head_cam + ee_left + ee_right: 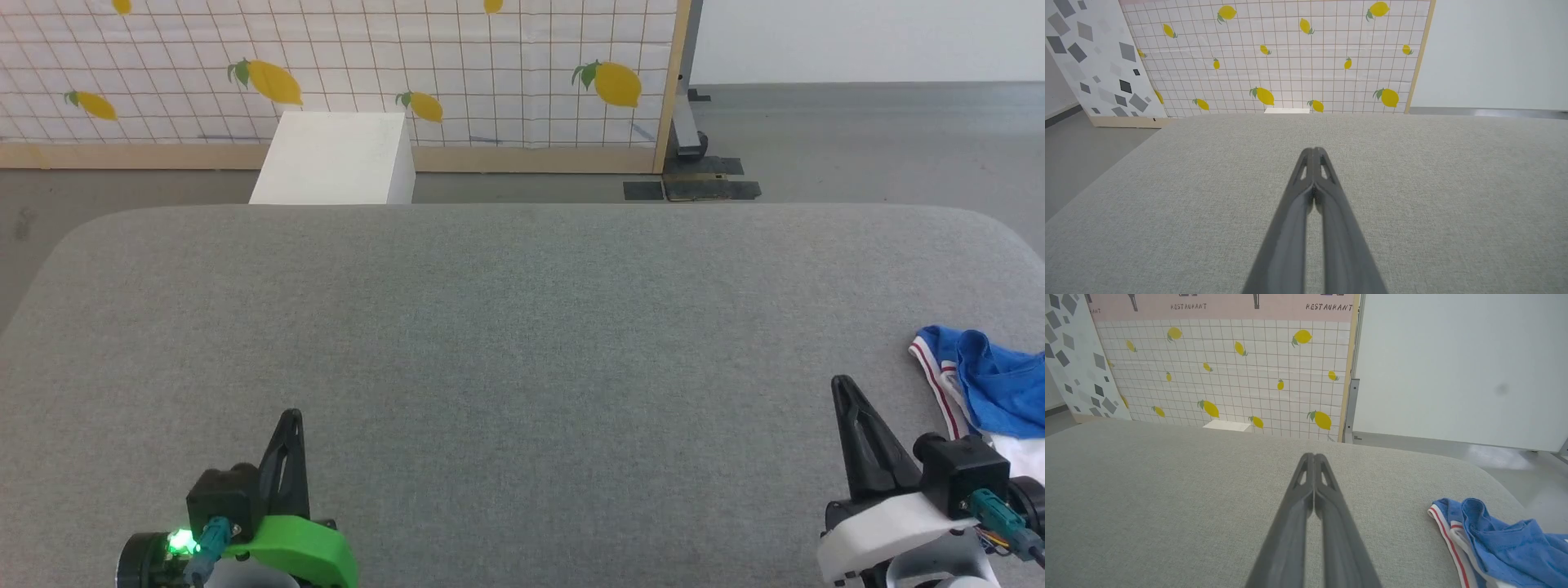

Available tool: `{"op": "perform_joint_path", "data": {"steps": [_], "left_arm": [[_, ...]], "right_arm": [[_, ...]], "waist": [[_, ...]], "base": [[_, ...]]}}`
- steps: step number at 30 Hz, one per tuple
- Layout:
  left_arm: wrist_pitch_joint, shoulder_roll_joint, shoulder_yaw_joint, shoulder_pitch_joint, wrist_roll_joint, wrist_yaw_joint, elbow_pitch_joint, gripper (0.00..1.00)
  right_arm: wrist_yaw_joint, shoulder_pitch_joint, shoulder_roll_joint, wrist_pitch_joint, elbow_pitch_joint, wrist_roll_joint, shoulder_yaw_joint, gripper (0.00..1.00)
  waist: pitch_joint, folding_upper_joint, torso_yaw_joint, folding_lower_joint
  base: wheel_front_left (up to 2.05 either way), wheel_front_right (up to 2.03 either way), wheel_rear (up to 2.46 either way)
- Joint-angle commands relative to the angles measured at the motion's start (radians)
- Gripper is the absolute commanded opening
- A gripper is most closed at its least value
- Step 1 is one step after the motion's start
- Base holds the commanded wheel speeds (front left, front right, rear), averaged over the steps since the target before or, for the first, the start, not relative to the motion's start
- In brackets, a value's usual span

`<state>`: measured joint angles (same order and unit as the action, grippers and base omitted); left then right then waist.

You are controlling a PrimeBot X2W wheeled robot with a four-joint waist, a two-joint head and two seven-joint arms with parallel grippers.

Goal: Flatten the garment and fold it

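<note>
Our left hand (291, 416) and right hand (842, 384) are closed, empty; the garment (992, 392) lies bunched near the edge of the tabletop (522, 327), so a clumsy tug could drop it

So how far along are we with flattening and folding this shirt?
Nothing looks done: the garment lies crumpled at the right edge of the grey table. Nothing is in hand: the left gripper and right gripper are both shut and empty, the right one's fingers apart from the cloth. Remaining: grasp it, spread it flat, fold it.
</note>
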<state>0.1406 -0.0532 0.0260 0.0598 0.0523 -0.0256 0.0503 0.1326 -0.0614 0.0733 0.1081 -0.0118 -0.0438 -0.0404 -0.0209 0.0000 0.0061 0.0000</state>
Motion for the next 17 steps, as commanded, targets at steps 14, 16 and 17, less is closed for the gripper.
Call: {"op": "perform_joint_path", "data": {"steps": [14, 16, 17], "left_arm": [[-0.032, 0.002, -0.005, -0.027, -0.014, 0.009, -0.015, 0.00], [-0.036, 0.002, -0.005, -0.028, -0.016, 0.010, -0.016, 0.00], [-0.038, 0.002, -0.006, -0.029, -0.017, 0.010, -0.017, 0.00]], "right_arm": [[-0.001, 0.025, -0.010, -0.026, 0.006, 0.016, 0.010, 0.00], [-0.001, 0.026, -0.010, -0.029, 0.007, 0.017, 0.011, 0.00], [-0.001, 0.027, -0.010, -0.031, 0.007, 0.017, 0.012, 0.00]], "waist": [[0.004, 0.0000, -0.001, 0.0000], [0.005, 0.0000, -0.001, 0.0000], [0.005, 0.0000, -0.002, 0.0000]], "base": [[0.00, 0.00, 0.00], [0.00, 0.00, 0.00], [0.00, 0.00, 0.00]]}}
